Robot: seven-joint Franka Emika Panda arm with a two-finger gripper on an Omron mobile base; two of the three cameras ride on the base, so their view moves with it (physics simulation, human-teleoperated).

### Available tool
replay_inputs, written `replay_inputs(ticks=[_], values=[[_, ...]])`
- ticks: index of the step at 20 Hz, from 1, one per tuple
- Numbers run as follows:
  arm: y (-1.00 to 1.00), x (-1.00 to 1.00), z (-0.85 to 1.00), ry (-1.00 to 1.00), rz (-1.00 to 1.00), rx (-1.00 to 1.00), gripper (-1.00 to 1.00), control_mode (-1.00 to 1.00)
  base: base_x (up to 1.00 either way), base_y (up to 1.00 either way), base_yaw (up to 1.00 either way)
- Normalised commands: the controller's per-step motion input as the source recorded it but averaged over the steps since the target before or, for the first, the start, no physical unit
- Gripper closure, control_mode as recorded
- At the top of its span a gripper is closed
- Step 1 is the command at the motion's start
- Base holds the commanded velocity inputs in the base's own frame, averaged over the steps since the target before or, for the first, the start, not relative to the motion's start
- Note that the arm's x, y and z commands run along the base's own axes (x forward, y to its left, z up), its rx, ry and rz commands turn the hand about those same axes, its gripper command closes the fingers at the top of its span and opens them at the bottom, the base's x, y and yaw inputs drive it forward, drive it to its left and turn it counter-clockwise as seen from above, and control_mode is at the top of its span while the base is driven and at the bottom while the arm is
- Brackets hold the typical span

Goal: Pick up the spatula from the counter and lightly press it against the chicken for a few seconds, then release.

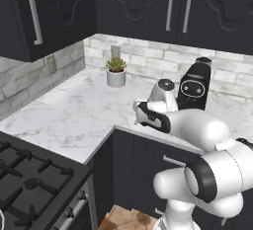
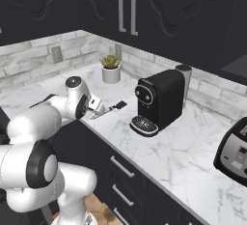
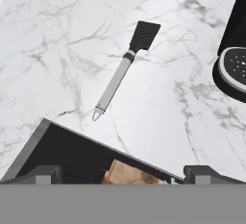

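The gripper (image 3: pixel 125 173) hangs with its jaws spread wide and nothing between them; in the hand view the two dark fingertips (image 3: pixel 45 172) stand far from each other at the bottom, over the dark cabinet front below the counter (image 3: pixel 53 59). The spatula (image 3: pixel 120 76) lies flat on the white marble, left of the coffee machine (image 2: pixel 161 96) as the right base view shows it, near the machine's round drip tray (image 2: pixel 143 125) but clear of it. Its black slotted head is the end nearer the coffee machine, and the grey handle runs away from the machine towards the counter's front edge, stopping just short of it. The claw is on that handle side, farther from the coffee machine than the spatula is, and is not touching the tool. A potted plant (image 2: pixel 111 69) stands by the tiled back wall, farther left of the coffee machine than the spatula, and apart from it. A black stove (image 1: pixel 29 184) sits well away from the coffee machine, past the counter's inner corner — seen low in the left base view
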Motion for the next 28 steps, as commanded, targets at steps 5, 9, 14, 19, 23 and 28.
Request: replay_inputs(ticks=[5,9,14,19,23,28], values=[[0.0,0.15,-0.12,0.02,0.0,0.01,-1.0,-1.0,0.0,0.0,0.0],[0.0,0.12,-0.12,0.02,0.0,0.0,-1.0,-1.0,0.0,0.0,0.0],[0.0,0.11,-0.15,0.01,0.0,0.0,-1.0,-1.0,0.0,0.0,0.0],[0.0,0.15,-0.15,0.01,0.0,0.0,-1.0,-1.0,0.0,0.0,0.0],[0.0,0.2,-0.12,0.02,0.0,0.0,-1.0,-1.0,0.0,0.0,0.0],[0.0,0.17,-0.15,0.02,0.0,0.0,-1.0,-1.0,0.0,0.0,0.0]])
